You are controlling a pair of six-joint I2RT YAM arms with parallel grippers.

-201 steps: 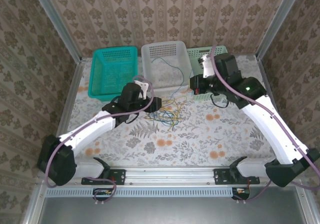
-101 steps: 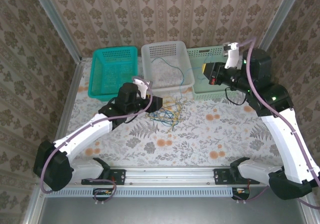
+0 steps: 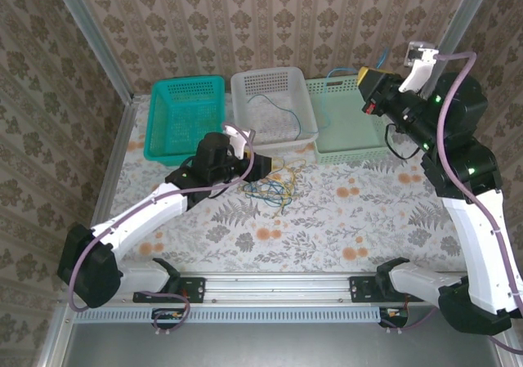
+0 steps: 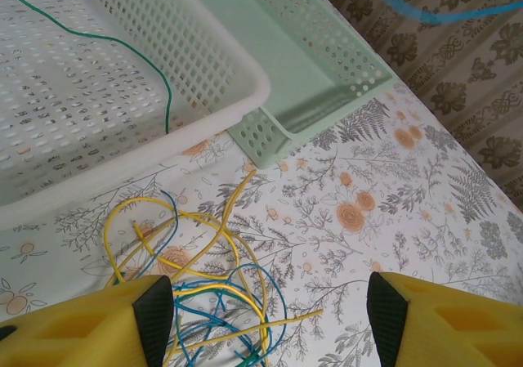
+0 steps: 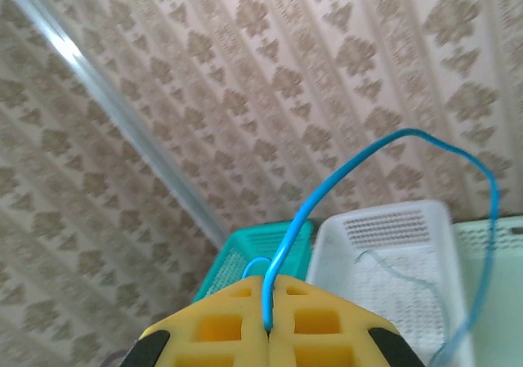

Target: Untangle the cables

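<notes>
Top external view: cables, baskets and grippers, listed left to right

1. Teal basket (image 3: 186, 114). Left end of the basket row at the back of the floral tablecloth (image 3: 368, 212).
2. Left gripper (image 3: 257, 168). Low over the cloth, just in front of the white basket. Its jaws stand wide apart with nothing between them. In the left wrist view its yellow fingers (image 4: 82, 326) sit either side of the tangle below.
3. White basket (image 3: 270, 109). Middle of the row. One dark green cable (image 4: 122, 42) crosses its perforated floor and reaches the front wall.
4. Cable tangle (image 3: 274, 185). Yellow, blue and green strands looped over one another, lying on the cloth just in front of the white basket and just beside the left gripper's tips.
5. Pale green basket (image 3: 347, 126). Right end of the row, touching the white basket.
6. Right gripper (image 3: 364, 79). High above the pale green basket's far side, with its jaws pressed together on a light blue cable (image 4: 433, 13). The strand arcs up from the fingers and drops toward the baskets. Where its lower end lies cannot be traced.
</notes>
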